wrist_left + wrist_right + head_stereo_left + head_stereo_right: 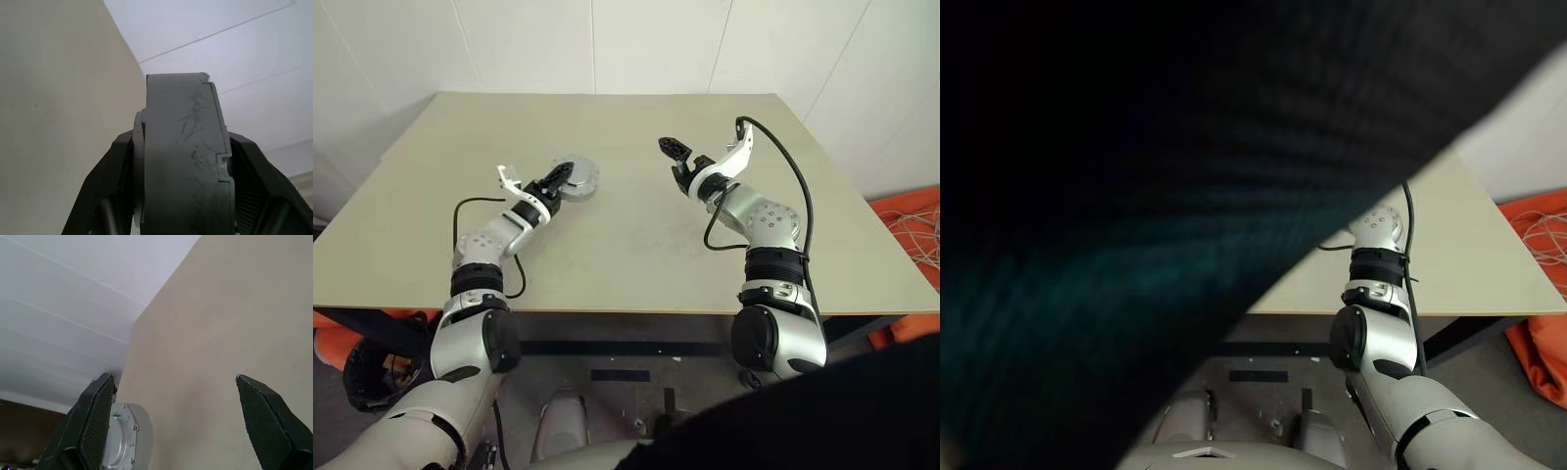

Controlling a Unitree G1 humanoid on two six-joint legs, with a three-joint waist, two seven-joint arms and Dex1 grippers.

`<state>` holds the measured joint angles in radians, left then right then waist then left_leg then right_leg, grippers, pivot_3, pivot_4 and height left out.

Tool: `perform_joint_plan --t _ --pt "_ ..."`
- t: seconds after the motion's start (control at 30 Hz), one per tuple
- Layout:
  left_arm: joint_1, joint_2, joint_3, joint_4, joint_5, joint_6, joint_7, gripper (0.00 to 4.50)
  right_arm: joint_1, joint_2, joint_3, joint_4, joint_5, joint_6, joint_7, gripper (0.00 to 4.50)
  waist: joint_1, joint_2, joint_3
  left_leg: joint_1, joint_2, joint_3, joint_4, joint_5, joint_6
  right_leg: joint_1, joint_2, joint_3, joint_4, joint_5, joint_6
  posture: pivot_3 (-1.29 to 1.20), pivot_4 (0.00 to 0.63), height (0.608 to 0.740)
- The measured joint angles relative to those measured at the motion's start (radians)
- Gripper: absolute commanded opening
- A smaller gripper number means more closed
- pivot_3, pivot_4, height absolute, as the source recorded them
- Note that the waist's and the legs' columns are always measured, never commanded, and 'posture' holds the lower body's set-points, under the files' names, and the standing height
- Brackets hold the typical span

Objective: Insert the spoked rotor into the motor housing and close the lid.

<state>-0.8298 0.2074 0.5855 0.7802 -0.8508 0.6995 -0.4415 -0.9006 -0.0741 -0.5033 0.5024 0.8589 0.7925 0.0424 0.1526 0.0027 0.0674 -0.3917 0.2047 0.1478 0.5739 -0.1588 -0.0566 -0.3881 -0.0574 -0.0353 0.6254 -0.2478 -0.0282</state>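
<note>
Two claws worked over one beige table (pixel 626 245) in the left eye view: the left claw (pixel 556 182) pinched a round grey motor unit (pixel 579 179) by its near edge on the left half of the table, while the right claw (pixel 680 162) hung spread and empty above the right half, well apart from the unit. Whether the unit touched the table or was held just above it could not be told from there.

In the right eye view, a dark cover blocked most of the frame, leaving the right arm (pixel 1376 294) and the table's right edge.

From the left wrist, the unit's scratched grey side (pixel 183 152) stood edge-on between the black fingers (pixel 105 196), gripped at the rim, lid and body apparently together.

From the right wrist, the spread fingers (pixel 95 421) framed bare table, with the silver, bolted face of the unit (pixel 120 438) beyond one tip.

The rim-only pinch looked the weak point: a tilt could let the heavy disc slip out or its lid shift.
</note>
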Motion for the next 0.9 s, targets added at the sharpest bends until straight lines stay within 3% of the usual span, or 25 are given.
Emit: perform_joint_plan --t 0.2,0.9 --pt "0.001 0.052 0.047 0.048 0.035 -0.111 0.071 2.13 0.0 -0.003 -0.005 0.0 0.0 0.0 0.0 4.49 -0.001 0.0 0.0 0.0 0.0 0.0 0.001 0.0 0.0 0.0 0.0 0.0 0.001 0.0 0.0 0.0 0.0 0.74" --pt "0.011 0.025 0.087 0.193 0.074 -0.181 0.167 2.13 0.003 -0.002 -0.005 0.001 0.0 0.0 -0.007 4.49 0.001 0.0 0.0 -0.001 0.0 0.0 0.003 0.0 0.0 0.0 0.0 0.0 0.001 0.001 0.001 0.0 0.0 0.74"
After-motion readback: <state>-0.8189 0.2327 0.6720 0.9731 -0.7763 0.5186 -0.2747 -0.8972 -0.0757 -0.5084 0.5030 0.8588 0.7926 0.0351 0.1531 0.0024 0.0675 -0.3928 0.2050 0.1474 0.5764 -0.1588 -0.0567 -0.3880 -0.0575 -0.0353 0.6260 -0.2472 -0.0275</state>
